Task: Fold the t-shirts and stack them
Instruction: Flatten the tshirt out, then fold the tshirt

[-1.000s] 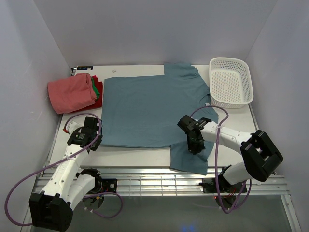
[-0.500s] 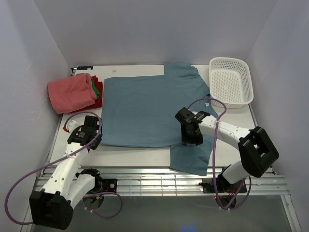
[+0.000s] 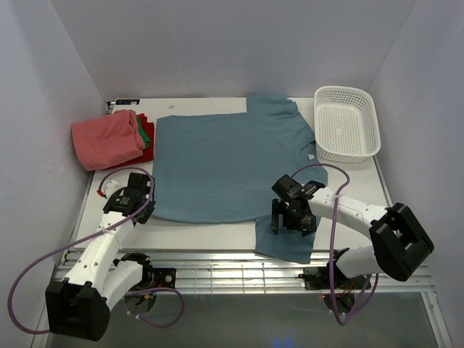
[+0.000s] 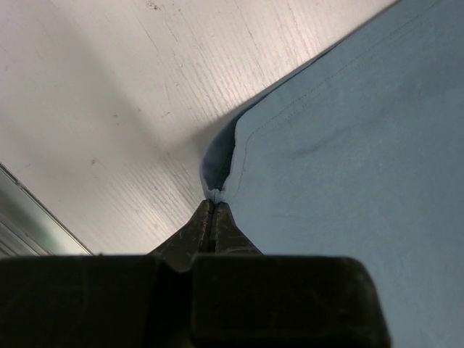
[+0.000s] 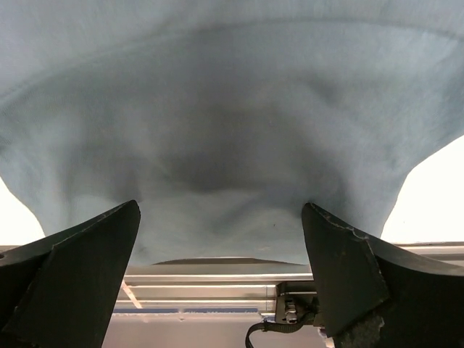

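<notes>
A large dusty teal t-shirt (image 3: 225,163) lies spread flat across the table, one sleeve (image 3: 284,239) reaching toward the near edge. My left gripper (image 3: 145,205) is shut on the shirt's near-left hem corner; in the left wrist view the tips (image 4: 212,203) pinch a small fold of teal cloth (image 4: 348,145). Over the near sleeve, my right gripper (image 3: 288,217) hangs open with its jaws wide and nothing between them. The right wrist view shows teal cloth (image 5: 232,130) beneath the gripper (image 5: 221,206). A folded salmon-pink shirt (image 3: 109,138) rests on green (image 3: 143,129) and red (image 3: 148,150) ones at the far left.
A white mesh basket (image 3: 348,123) stands at the far right corner. White walls close in the table on three sides. A slatted metal rail (image 3: 239,272) runs along the near edge by the arm bases. Bare white tabletop (image 4: 109,109) lies left of the shirt corner.
My right gripper went from shut to wide open, letting go of the near sleeve, and shifted over it toward the near edge. The left gripper has held its grip without moving.
</notes>
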You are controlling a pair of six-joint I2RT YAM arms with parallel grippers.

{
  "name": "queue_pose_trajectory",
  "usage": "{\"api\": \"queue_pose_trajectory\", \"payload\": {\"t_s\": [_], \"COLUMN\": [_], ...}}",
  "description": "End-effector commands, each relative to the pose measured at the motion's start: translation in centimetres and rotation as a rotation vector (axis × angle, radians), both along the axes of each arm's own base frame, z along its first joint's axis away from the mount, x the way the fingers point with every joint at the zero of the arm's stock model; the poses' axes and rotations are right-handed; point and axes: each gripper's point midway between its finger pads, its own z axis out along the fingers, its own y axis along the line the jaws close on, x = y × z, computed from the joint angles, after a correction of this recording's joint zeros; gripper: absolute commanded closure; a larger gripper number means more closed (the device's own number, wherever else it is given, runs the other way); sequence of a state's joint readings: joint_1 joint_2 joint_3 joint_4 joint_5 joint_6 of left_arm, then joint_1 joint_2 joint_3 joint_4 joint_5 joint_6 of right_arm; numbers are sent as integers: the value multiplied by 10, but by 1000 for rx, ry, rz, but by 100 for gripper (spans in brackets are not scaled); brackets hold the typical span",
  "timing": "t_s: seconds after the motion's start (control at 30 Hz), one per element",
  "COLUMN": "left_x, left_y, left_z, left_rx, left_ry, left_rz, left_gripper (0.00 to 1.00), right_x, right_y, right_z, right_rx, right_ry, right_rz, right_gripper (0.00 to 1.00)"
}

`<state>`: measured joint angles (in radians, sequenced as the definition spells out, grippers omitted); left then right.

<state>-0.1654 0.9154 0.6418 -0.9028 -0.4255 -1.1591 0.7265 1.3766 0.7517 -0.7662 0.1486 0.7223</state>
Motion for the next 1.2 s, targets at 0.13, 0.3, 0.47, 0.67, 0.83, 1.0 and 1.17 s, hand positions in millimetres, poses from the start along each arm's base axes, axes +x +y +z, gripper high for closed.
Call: {"api": "queue_pose_trajectory", "payload": {"t_s": [0.13,0.3,0.47,0.67,0.83,1.0,1.17], "left_x": [7,10,10,11,17,39,64], "left_y": [-3,0,2,6,3,-12,-22], "left_z": [-2,2,4,4,-2,-10,-8], "left_rx": [-13,1,11,27,30,-8,-27], "left_ry": [-13,-17,-22,-22,-10,2,12], "left_rz": [-8,-9,-7,-4,-42,-154,-231], "left_gripper": [100,100,100,100,100,100,100], "right_x": [-20,-14,-5,-4,0,24,64], "right_y": [5,9,10,1,-4,0,19], "right_z": [-22,-39,-46,-39,-23,5,30], "right_rx": [80,59,18,-54,-93,-130,-148], "right_ry": [55,63,62,53,28,-19,-70], "right_rz": [-53,-33,-9,6,10,50,93], "right_gripper": [2,4,34,64,59,61,63]}}
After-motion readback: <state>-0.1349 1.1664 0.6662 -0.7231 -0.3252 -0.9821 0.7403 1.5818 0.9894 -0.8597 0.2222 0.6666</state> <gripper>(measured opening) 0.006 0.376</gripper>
